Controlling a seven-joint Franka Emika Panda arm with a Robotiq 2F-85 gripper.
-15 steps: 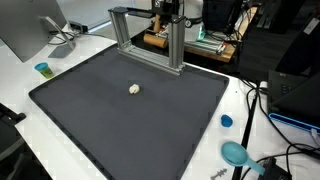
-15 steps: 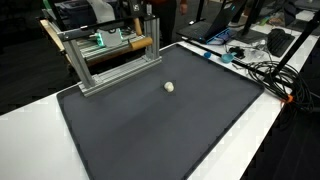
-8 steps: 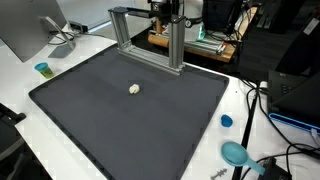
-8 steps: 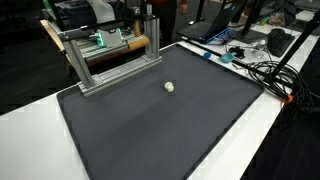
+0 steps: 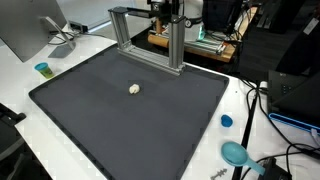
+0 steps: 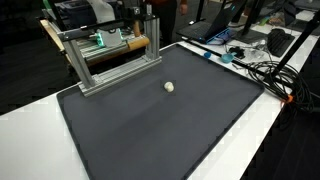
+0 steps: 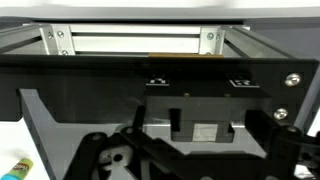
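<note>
A big dark grey mat (image 5: 130, 125) covers most of the white tabletop (image 5: 18, 85). The mat is flat and plain. Only a small pale ball (image 5: 134, 89) lies on it, a bit left of the middle and well apart from everything else.

At the far edge of the mat stands a silver metal frame (image 5: 177, 45). It looks like a little gate with two posts and a bar on top. The robot arm (image 5: 166, 8) is just behind it, on the far side, above a brown wooden board (image 5: 158, 41). A black block is the thing closest to the jaws.

In the wrist view the two black sides of the jaws sit far apart, near the bottom corners. They are wide open and the black block is between them. Past them you can see the silver bars of the frame (image 7: 130, 42).

On the white part of the tabletop, a small yellow-green tub (image 5: 42, 69) stands at the left. A blue round cap (image 5: 226, 121) and a teal dish (image 5: 234, 153) lie at the right. Black cables (image 5: 256, 100) curl along the right side.

The room around is dim and full of stuff. A grey screen (image 5: 25, 30) stands at the far left, with dark desks and machines behind.
</note>
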